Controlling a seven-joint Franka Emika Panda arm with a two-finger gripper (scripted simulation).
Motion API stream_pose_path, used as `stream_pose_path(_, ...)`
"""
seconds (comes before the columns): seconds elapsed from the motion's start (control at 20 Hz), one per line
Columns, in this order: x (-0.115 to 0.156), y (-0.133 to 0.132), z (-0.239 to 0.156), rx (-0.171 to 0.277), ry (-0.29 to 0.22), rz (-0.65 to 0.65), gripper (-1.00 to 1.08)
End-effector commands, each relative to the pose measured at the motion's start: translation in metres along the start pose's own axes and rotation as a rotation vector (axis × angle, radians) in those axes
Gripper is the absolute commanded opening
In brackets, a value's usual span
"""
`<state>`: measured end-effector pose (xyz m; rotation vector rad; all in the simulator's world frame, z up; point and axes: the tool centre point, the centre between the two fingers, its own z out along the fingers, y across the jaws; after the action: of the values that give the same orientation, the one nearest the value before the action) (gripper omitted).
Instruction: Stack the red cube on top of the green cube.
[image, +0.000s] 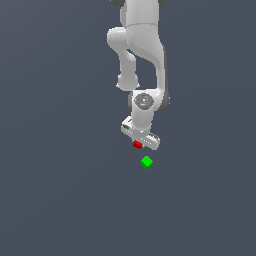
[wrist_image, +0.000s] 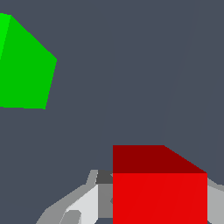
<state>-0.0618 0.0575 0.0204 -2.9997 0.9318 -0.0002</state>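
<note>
In the exterior view the white gripper (image: 138, 145) hangs under the arm, and the tiny red cube (image: 137, 144) shows just beneath its hand, partly hidden by it. The tiny green cube (image: 146, 162) lies on the grey floor a short way below and to the exterior view's right of the gripper, apart from the red cube. In the wrist view the red cube (wrist_image: 159, 192) sits large between the grey fingers (wrist_image: 76, 203), which press against its sides. The green cube (wrist_image: 24, 65) shows off to one side, well away from the red one.
The white arm (image: 142, 45) reaches down from the top of the exterior view. The plain dark grey floor (image: 60, 175) spreads all around, with no other objects in view.
</note>
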Motion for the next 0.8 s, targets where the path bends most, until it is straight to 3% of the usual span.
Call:
stream_pose_path(0.0,0.0,0.0,0.0,0.0,0.0,0.001,-1.0)
stream_pose_path(0.4,0.0,0.0,-0.013,0.0,0.0,0.0,-1.0)
stream_pose_path(0.75,-0.001,0.001,-0.052,0.0,0.0,0.0,-1.0)
